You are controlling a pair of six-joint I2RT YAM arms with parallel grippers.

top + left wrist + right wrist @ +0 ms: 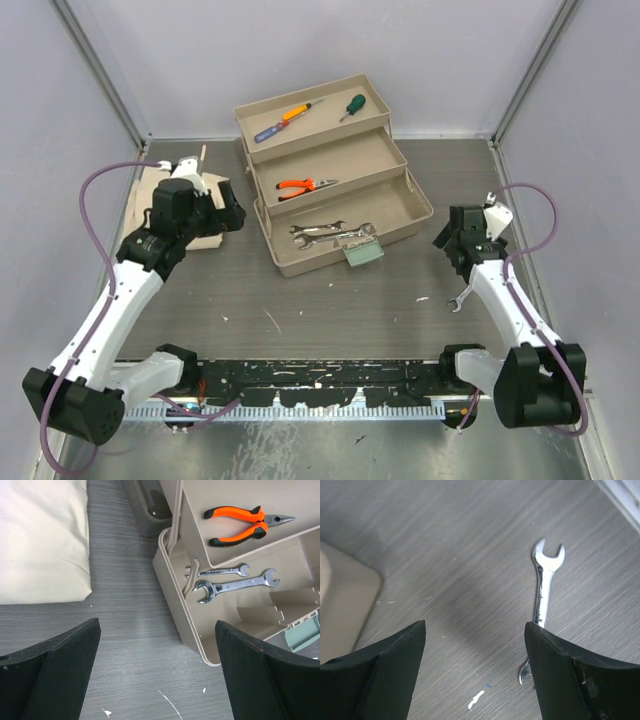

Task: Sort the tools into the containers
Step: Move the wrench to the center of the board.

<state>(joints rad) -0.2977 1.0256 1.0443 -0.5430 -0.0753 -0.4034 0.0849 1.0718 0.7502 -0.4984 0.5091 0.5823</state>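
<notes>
The toolbox stands open in the upper middle of the top view, its three tan trays stepped one behind the other on the grey table. The tray highest in the frame holds a screwdriver with an orange and blue handle and, to its right and apart from it, a green-handled screwdriver. The middle tray holds the orange-handled pliers, lying flat with their nose toward the right of the frame. The lowest tray holds two silver wrenches side by side near its left end, with the pale green latch at its front edge. One more wrench lies alone on the table at the right of the top view, outside the toolbox and well apart from it. The right tool hangs over this spot with its fingers spread wide and nothing between them. In the right wrist view the loose wrench lies just inside the right-hand finger, its lower end hidden behind that finger, and a rounded corner of the toolbox shows at the left edge. The left tool is spread fully open and holds nothing. It hovers over bare table beside the left end of the lowest tray, with a pale cloth in the upper left of its wrist view.
</notes>
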